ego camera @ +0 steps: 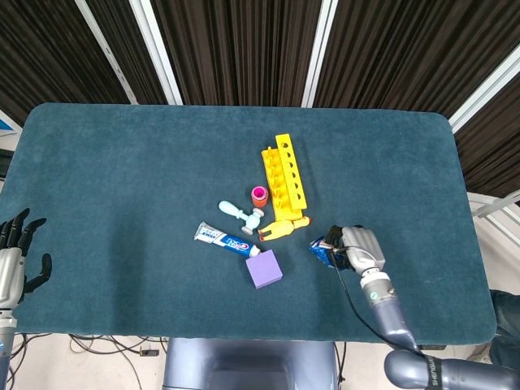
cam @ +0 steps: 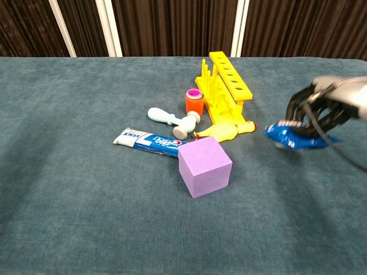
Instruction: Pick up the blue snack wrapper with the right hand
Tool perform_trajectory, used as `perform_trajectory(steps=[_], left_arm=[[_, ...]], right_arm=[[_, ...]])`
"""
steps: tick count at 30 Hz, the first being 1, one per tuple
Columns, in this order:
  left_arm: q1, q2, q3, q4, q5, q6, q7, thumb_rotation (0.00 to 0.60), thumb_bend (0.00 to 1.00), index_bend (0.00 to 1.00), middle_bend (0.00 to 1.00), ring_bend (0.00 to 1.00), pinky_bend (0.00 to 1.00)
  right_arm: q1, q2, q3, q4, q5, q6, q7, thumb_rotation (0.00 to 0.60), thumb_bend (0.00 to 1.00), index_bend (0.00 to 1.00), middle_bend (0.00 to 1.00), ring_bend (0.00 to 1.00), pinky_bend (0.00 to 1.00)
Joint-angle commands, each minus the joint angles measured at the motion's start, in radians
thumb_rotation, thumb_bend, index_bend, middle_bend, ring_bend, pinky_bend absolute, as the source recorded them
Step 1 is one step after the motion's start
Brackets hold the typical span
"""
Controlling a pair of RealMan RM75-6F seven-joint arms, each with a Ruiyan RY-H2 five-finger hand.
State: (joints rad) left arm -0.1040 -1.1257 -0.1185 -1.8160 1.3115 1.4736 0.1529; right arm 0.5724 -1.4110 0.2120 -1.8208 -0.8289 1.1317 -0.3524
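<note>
dark curtains hang behind a teal felt table point(ego camera: 122, 162), and near its front right the right hand point(ego camera: 356, 248) has its fingers curled around the blue snack wrapper point(cam: 295, 136), which the chest view shows clear of the cloth, hanging under the palm. the wrapper's long axis runs roughly left to right, one end poking out toward the yellow rack point(cam: 226, 86) and the rubber chicken point(cam: 226, 132) (both close on its left, not touching). since the wrapper sits directly beneath the hand, what is left reads as a straight lift away from that clutter. the purple cube point(cam: 204, 166), toothpaste tube point(cam: 148, 142) and small toy hammer point(cam: 172, 121) lie further left, well apart from the grasp. the left hand point(ego camera: 15, 256) hovers over the table's far left end, fingers spread, holding nothing, much farther from the wrapper.
</note>
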Motion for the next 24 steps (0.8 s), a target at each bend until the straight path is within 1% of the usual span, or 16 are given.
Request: perform_trajectory(steps=[1,4,7,13,17,20,24], left_arm=[[0.000,-0.001,0.000,0.000,-0.001,0.000,0.002,0.600,0.52,0.16,0.00,0.00,0.00],[0.000,-0.001,0.000,0.000,-0.002,0.000,0.003,0.600,0.52,0.16,0.00,0.00,0.00],[0.000,-0.001,0.000,-0.001,-0.002,0.001,0.004,0.600,0.52,0.16,0.00,0.00,0.00],[-0.001,-0.002,0.000,-0.001,-0.002,0.002,0.009,0.600,0.52,0.16,0.00,0.00,0.00],[0.000,-0.003,0.001,0.000,-0.003,0.004,0.011,0.600,0.52,0.16,0.00,0.00,0.00],[0.000,-0.004,0.001,0.002,-0.002,0.005,0.011,0.600,0.52,0.16,0.00,0.00,0.00],[0.000,-0.005,0.000,0.004,-0.003,0.005,0.012,0.600,0.52,0.16,0.00,0.00,0.00]], right_arm=[[-0.042,0.120,0.062,-0.088,-0.035,-0.053,0.177,0.600,0.51,0.53,0.58,0.59,0.29],[-0.069,0.174,0.096,-0.112,-0.075,-0.086,0.306,0.600,0.51,0.53,0.58,0.59,0.29],[-0.111,0.240,0.133,-0.125,-0.146,-0.120,0.480,0.600,0.50,0.53,0.57,0.59,0.29],[-0.189,0.336,0.180,-0.133,-0.273,-0.127,0.763,0.600,0.50,0.53,0.57,0.59,0.29],[-0.235,0.375,0.196,-0.121,-0.382,-0.112,0.967,0.600,0.50,0.53,0.57,0.59,0.29],[-0.261,0.398,0.197,-0.102,-0.463,-0.090,1.104,0.600,0.50,0.53,0.57,0.59,0.29],[-0.274,0.425,0.179,-0.080,-0.541,-0.078,1.207,0.600,0.50,0.53,0.57,0.59,0.29]])
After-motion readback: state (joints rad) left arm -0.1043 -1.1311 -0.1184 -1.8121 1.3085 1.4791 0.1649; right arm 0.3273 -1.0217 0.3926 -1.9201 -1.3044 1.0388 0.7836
